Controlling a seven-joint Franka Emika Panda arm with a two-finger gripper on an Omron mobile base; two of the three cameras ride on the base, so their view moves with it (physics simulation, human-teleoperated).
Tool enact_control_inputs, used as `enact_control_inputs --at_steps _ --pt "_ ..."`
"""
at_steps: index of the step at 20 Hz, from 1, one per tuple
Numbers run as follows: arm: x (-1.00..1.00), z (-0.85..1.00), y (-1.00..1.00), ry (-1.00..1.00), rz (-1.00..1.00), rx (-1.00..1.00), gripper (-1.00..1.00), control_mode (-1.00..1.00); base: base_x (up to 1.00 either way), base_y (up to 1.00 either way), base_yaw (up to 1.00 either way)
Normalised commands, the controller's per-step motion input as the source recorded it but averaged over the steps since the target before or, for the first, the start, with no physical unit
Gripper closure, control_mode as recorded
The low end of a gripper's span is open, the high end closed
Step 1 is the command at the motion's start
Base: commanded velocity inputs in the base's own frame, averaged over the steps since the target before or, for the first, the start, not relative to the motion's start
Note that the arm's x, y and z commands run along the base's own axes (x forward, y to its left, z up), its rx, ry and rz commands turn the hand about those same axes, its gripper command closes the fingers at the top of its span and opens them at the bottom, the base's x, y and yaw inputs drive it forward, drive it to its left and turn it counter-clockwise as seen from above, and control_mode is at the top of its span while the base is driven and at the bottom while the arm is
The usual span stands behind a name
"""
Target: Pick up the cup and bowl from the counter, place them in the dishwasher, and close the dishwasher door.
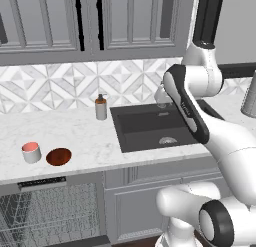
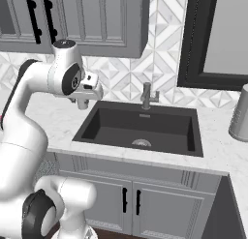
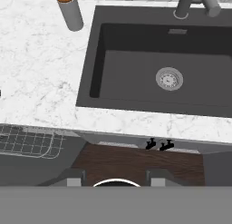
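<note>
Two task things sit on the white marble bench (image 1: 75,136) well left of the dark sink (image 1: 155,126): the cup (image 1: 31,152) and, just beside it on the sink side, the bowl (image 1: 58,156), both close to the front edge and apart from each other. The soap bottle (image 1: 101,107) stands near the sink's left rim, toward the back wall. Between it and the cup lies bare marble. Below the cup the dishwasher (image 1: 45,211) shows its wire racks. The claw (image 2: 83,103) hangs empty above the bench by the sink's left rim; its tips (image 3: 74,178) stand apart, released, over the dark floor in front of the cabinets.
</note>
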Motion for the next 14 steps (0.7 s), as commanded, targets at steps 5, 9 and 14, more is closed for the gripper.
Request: enact_control_inputs --at_steps 5,9,14 --pt "-0.21 -0.09 0.24 -0.01 0.04 0.05 -1.00 -1.00 0.00 0.00 0.00" --pt "-0.01 -0.51 0.90 0.00 0.01 0.09 -1.00 -1.00 0.00 0.00 0.00" --pt "0.00 -0.33 0.92 0.03 0.00 0.01 -1.00 -1.00 0.00 0.00 0.00"
